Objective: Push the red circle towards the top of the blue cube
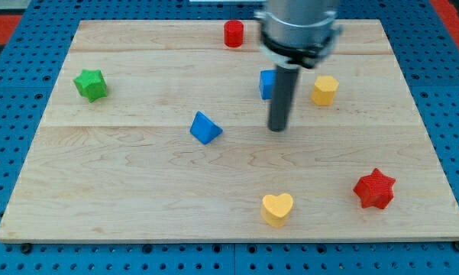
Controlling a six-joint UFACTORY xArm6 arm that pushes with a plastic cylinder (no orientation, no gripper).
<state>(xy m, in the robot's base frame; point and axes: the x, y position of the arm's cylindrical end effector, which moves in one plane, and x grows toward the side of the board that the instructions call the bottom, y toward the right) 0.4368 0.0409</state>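
The red circle (234,33), a short red cylinder, stands near the view's top edge of the wooden board, about midway across. The blue cube (266,84) sits below and to the right of it, partly hidden behind my dark rod. My tip (278,128) rests on the board just below and slightly right of the blue cube, well below the red circle and apart from it.
A yellow hexagon block (325,90) lies right of the rod. A blue triangular block (205,127) lies left of the tip. A green star (91,84) is at the left, a yellow heart (277,208) at the bottom, a red star (375,189) at lower right.
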